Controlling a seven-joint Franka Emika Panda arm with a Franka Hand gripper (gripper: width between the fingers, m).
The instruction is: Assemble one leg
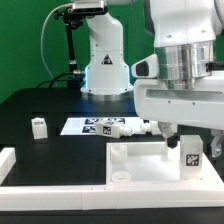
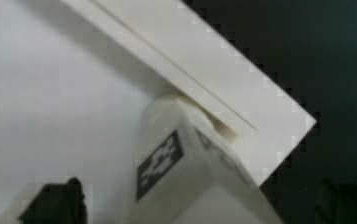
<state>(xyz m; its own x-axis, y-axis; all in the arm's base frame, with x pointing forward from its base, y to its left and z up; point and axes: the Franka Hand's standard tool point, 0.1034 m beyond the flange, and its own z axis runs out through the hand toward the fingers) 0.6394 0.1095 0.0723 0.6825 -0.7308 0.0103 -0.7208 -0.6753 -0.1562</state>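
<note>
While our tool (image 1: 186,140) hovers open above the upright leg (image 1: 189,156) at the right corner of the tray-like panel (image 1: 140,165), we see another leg (image 1: 38,126) far left on the counter (image 1: 50,105).

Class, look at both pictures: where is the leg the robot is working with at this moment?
In the exterior view the leg stands upright at the right, under the gripper, over the large white panel near its right corner. The wrist view shows it beside the panel's raised rim.
</note>
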